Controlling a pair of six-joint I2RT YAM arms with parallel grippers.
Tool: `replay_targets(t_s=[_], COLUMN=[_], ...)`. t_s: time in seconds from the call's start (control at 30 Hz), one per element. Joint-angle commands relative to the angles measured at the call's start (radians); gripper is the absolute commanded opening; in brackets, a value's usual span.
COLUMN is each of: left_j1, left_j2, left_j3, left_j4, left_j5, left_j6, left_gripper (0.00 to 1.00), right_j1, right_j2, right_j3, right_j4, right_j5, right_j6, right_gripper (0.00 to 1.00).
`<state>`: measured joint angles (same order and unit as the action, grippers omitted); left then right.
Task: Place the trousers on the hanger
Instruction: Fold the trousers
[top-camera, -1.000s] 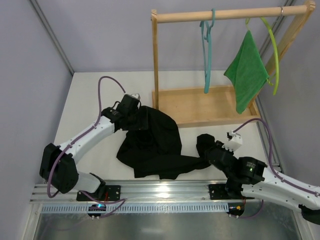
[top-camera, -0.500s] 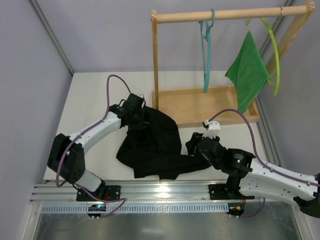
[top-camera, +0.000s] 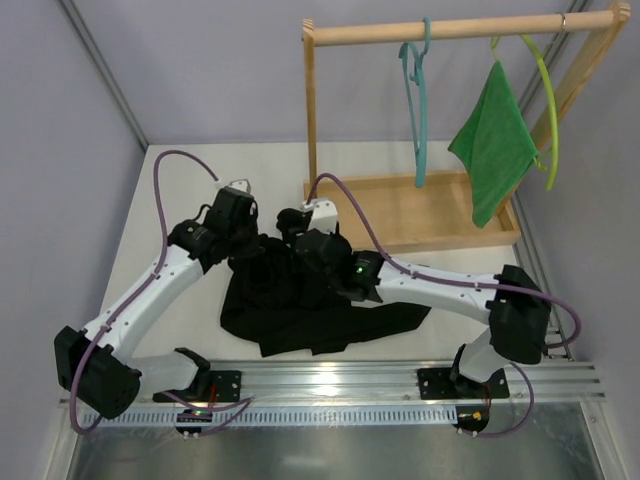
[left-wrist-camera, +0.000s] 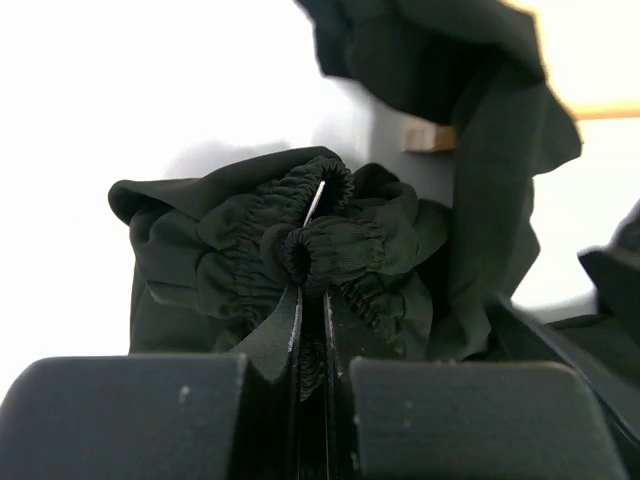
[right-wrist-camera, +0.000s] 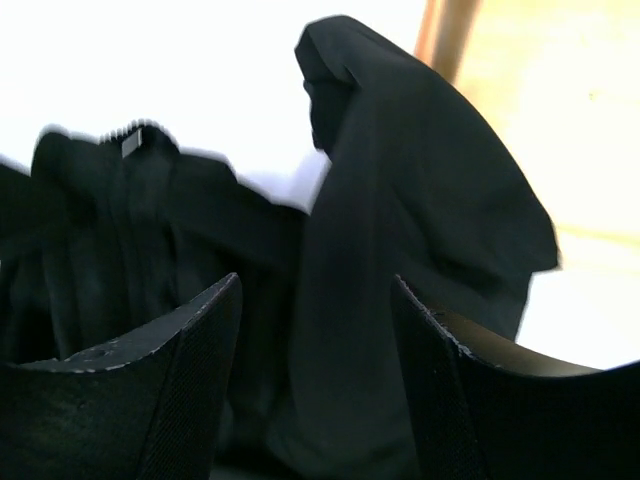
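1. pinching the gathered waistband of the trousers (left-wrist-camera: 250, 255), the left gripper (left-wrist-camera: 312, 300) was clamped tight.
2. the right gripper (right-wrist-camera: 315, 285) hung with its jaws spread wide, just above the same dark fabric.
3. the trousers lay bunched on the table (top-camera: 180, 190); the hanger (top-camera: 416, 110) hung apart on the wooden rail (top-camera: 470, 27).

Bright even light; wrist backgrounds overexposed, blurry.

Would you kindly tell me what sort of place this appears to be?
Probably a robotics lab test cell: plain grey walls, an aluminium mounting rail, and a small wooden rack on a white table.
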<state>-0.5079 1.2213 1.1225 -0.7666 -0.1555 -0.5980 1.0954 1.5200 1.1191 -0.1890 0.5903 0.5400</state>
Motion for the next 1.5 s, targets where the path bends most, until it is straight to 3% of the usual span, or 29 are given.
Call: replay_targets(t_s=[0.0,0.13,0.17,0.27,0.3,0.4,0.5,0.63,0.77,0.87,0.93,1.03,1.07,1.27,1.47], left_j1=[0.009,0.02,0.025,0.064,0.081,0.17,0.284,0.48,0.58,0.623,0.625,0.592,0.577,0.488,0.479], left_j2=[-0.042,-0.074,-0.081,-0.104,-0.111,-0.111,-0.105,-0.098,-0.085,-0.037,-0.014,-0.073,-0.1,-0.232,-0.143], left_j3=[-0.009,-0.001,-0.003,-0.016,-0.027,-0.018,0.01,-0.01,-0.041,-0.035,-0.01,-0.021,-0.024,-0.13,-0.268], left_j4=[-0.017,-0.028,-0.03,-0.031,-0.03,-0.054,-0.082,-0.014,0.038,0.024,-0.003,-0.028,-0.034,-0.022,0.098], left_j5=[-0.024,-0.01,-0.012,-0.018,-0.012,-0.004,-0.001,0.189,0.208,0.197,0.201,0.125,0.107,0.201,0.373], left_j6=[-0.016,-0.029,-0.034,-0.069,-0.078,-0.079,-0.071,-0.077,-0.114,-0.117,-0.095,-0.089,-0.091,-0.138,-0.267], left_gripper=[0.0,0.0,0.0,0.0,0.0,0.0,0.0,0.0,0.0,0.2,0.44,0.68,0.81,0.85,0.84], right_j1=[-0.014,-0.046,-0.064,-0.084,-0.088,-0.08,-0.045,-0.034,-0.031,-0.029,-0.029,-0.031,-0.031,-0.031,-0.029], right_j2=[0.1,0.233,0.244,0.235,0.217,0.096,-0.105,-0.404,-0.677,-0.868,-0.966,-1.011,-1.009,-0.976,-0.959], right_j3=[0.125,0.194,0.196,0.159,0.127,0.096,-0.054,-0.287,-0.45,-0.528,-0.585,-0.639,-0.647,-0.665,-0.677], right_j4=[-0.004,-0.078,-0.096,-0.138,-0.154,-0.33,-0.513,-0.586,-0.697,-0.667,-0.617,-0.547,-0.535,-0.475,-0.432], right_j5=[0.074,0.118,0.124,0.15,0.167,0.251,0.345,0.309,0.309,0.303,0.261,0.211,0.203,0.18,0.174], right_j6=[-0.006,0.04,0.079,0.136,0.147,0.237,0.378,0.503,0.659,0.667,0.635,0.641,0.644,0.609,0.577], right_gripper=[0.64,0.63,0.58,0.28,0.04,0.04,0.04,0.04,0.04,0.04,0.04,0.04,0.04,0.04,0.04])
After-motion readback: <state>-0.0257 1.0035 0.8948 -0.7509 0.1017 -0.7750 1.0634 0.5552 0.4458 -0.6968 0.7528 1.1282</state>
